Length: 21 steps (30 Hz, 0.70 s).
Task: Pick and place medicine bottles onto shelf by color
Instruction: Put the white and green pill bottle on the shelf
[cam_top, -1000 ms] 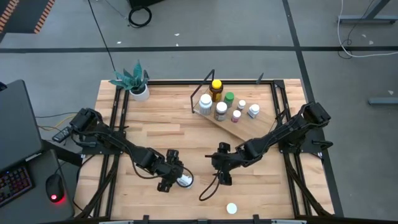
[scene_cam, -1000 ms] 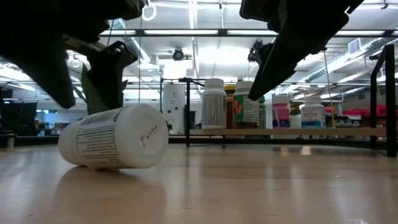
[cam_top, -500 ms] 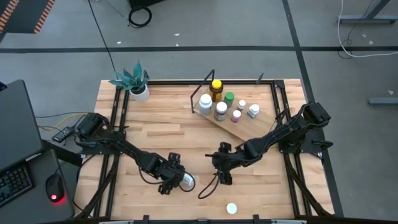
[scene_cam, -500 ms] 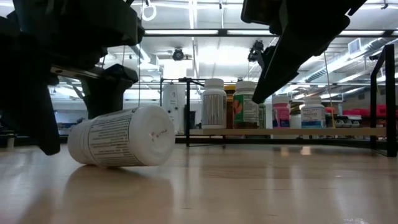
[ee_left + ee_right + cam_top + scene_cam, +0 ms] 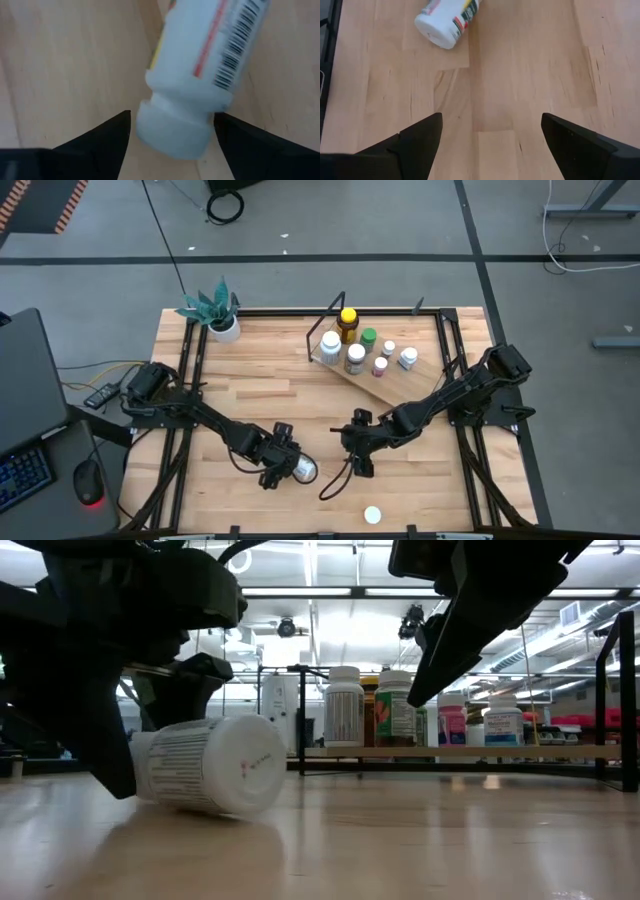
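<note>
Closing in on the fallen white bottle [image 5: 303, 470], the left gripper [image 5: 283, 469] has come down at the front of the table over the last second and now straddles the capped end. In the left wrist view its two fingers [image 5: 107, 132] stand either side of the cap, a sliver of wood showing on each side, so it is spread and not yet clamped. The bottle has rolled a little to the right and lies on its side, well apart from the shelf [image 5: 398, 388], where the other bottles stand in a cluster. Likely meaning: a grasp is about to happen, and this white bottle is still to be carried over to its colour group. The right gripper [image 5: 355, 448] hovers mid-table, fingers wide and empty, unmoved. A flat white disc lies near the front edge. Writing: a barcode [image 5: 239, 45], a red stripe and a yellow patch on the label; rows of fine print in the low view, too small to read; no brand legible.
</note>
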Motion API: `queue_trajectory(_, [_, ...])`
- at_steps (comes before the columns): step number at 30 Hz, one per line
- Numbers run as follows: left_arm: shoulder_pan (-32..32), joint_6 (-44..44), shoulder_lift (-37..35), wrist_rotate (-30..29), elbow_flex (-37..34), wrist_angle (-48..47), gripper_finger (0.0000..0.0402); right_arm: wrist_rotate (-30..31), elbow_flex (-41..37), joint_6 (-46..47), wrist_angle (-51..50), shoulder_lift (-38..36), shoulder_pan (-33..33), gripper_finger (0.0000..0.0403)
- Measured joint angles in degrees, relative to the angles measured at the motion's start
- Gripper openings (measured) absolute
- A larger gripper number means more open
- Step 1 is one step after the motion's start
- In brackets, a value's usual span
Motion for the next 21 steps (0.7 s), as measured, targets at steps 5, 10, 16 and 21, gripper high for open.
queue_trajectory(5, [-0.1,2.5,0.0,0.0,0.0,-0.1,0.0248,-0.3,0.0,0.5,0.1,0.0,-0.2,0.0348])
queue_trajectory(10, [-0.1,2.7,0.0,0.0,0.0,-0.1,0.0204,-0.3,0.0,0.6,0.5,0.0,-0.2,0.0348])
queue_trajectory(16, [0.0,2.4,0.0,0.0,0.0,-0.2,0.0204,-0.4,0.0,0.4,0.4,0.0,-0.2,0.0348])
queue_trajectory(21, [0.2,2.0,-0.2,-0.1,4.7,-11.6,0.0219,-0.2,0.7,-0.7,2.5,0.0,-0.3,0.0348])
